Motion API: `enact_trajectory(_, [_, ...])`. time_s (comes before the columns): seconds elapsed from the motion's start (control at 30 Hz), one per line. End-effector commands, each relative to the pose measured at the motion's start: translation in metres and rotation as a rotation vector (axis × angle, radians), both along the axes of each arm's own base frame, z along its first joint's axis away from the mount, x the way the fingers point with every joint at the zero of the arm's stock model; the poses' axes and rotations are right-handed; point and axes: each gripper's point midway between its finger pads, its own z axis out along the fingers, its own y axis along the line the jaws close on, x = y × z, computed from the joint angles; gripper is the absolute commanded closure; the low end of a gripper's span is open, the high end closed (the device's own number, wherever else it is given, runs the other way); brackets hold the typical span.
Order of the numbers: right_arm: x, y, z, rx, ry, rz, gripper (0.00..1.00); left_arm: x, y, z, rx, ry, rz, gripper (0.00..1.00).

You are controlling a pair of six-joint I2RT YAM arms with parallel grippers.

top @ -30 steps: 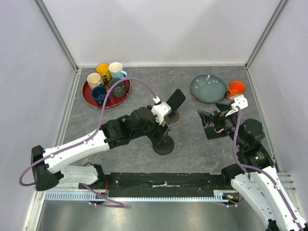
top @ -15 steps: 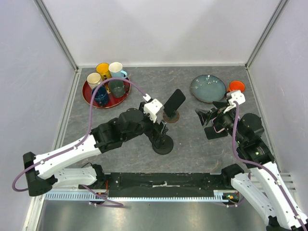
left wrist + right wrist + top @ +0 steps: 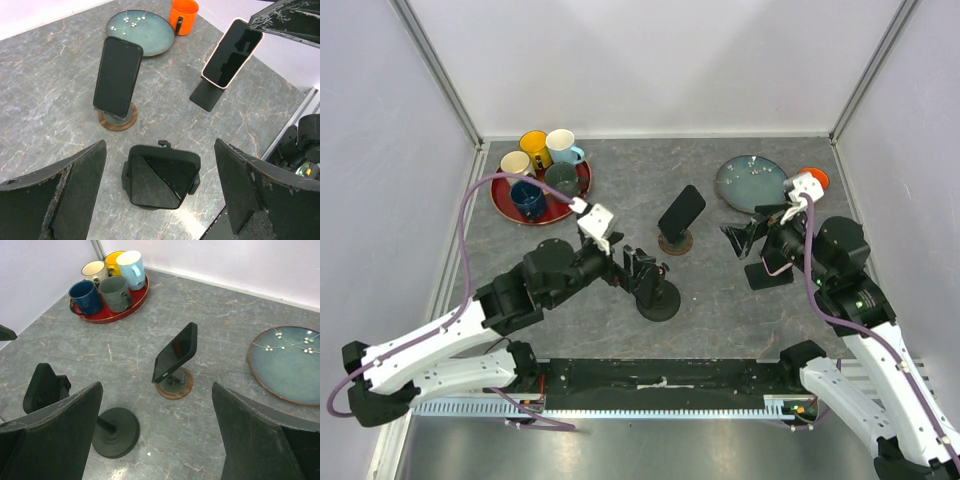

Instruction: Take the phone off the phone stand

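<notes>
A black phone (image 3: 682,210) leans on a round wooden stand (image 3: 675,243) at the table's middle; it also shows in the left wrist view (image 3: 118,76) and the right wrist view (image 3: 176,358). My left gripper (image 3: 638,268) is open and empty, just left of and nearer than that phone, above a black stand (image 3: 660,300) that holds another black phone. My right gripper (image 3: 745,238) is open and empty, to the right of the phone and facing it. A third phone with a pink rim (image 3: 231,52) leans on a black wedge stand (image 3: 206,95) beside the right gripper.
A red tray (image 3: 508,207) with several mugs stands at the back left. A blue plate (image 3: 750,183) and an orange mug (image 3: 813,178) are at the back right. The phone on the black stand sits below my left fingers (image 3: 75,185).
My left gripper has risen and shifted slightly left, over the black stand. My right gripper has shifted slightly toward the far left.
</notes>
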Motion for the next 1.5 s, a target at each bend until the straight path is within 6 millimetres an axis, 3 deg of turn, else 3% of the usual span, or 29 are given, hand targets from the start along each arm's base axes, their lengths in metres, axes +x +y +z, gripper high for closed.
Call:
enact_trajectory(0.0, [-0.004, 0.017, 0.009, 0.011, 0.055, 0.093, 0.02, 0.004, 0.023, 0.006, -0.116, 0.031, 0.122, 0.04])
enact_trajectory(0.2, [-0.003, 0.041, -0.002, 0.022, 0.234, 0.203, 0.02, 0.009, 0.068, -0.044, -0.113, 0.096, 0.3, 0.02])
enact_trajectory(0.23, [-0.006, 0.044, -0.008, 0.016, 0.292, 0.222, 0.02, 0.012, 0.078, -0.046, -0.128, 0.093, 0.338, 0.02])
enact_trajectory(0.4, [-0.01, 0.068, -0.003, 0.03, 0.392, 0.304, 0.02, 0.006, 0.113, -0.063, -0.259, 0.071, 0.418, 0.02])
enact_trajectory(0.47, [-0.016, 0.08, -0.001, 0.018, 0.419, 0.332, 0.02, 0.002, 0.117, -0.06, -0.329, 0.058, 0.41, 0.02])
enact_trajectory(0.5, [-0.018, 0.086, -0.002, 0.007, 0.43, 0.341, 0.02, 0.002, 0.118, -0.071, -0.34, 0.061, 0.408, 0.02])
enact_trajectory(0.53, [-0.027, 0.096, -0.001, -0.017, 0.436, 0.368, 0.02, -0.004, 0.12, -0.065, -0.398, 0.046, 0.383, 0.02])
enact_trajectory(0.83, [-0.061, 0.17, -0.025, -0.164, 0.561, 0.468, 0.13, -0.012, 0.107, -0.079, -0.491, -0.024, 0.272, 0.0])
enact_trajectory(0.87, [-0.06, 0.176, -0.035, -0.189, 0.586, 0.459, 0.14, -0.012, 0.103, -0.084, -0.472, -0.02, 0.261, 0.0])
enact_trajectory(1.1, [-0.049, 0.184, -0.058, -0.25, 0.624, 0.364, 0.26, -0.02, 0.071, -0.107, -0.379, -0.011, 0.116, 0.0])
enact_trajectory(1.27, [-0.053, 0.189, -0.07, -0.258, 0.664, 0.382, 0.38, -0.022, 0.057, -0.12, -0.313, 0.02, 0.066, 0.0])
enact_trajectory(1.37, [-0.057, 0.193, -0.073, -0.249, 0.672, 0.397, 0.51, -0.027, 0.044, -0.125, -0.27, 0.02, -0.002, 0.0])
enact_trajectory(1.47, [-0.056, 0.195, -0.071, -0.227, 0.662, 0.406, 0.7, -0.031, 0.034, -0.133, -0.234, 0.032, -0.056, 0.0])
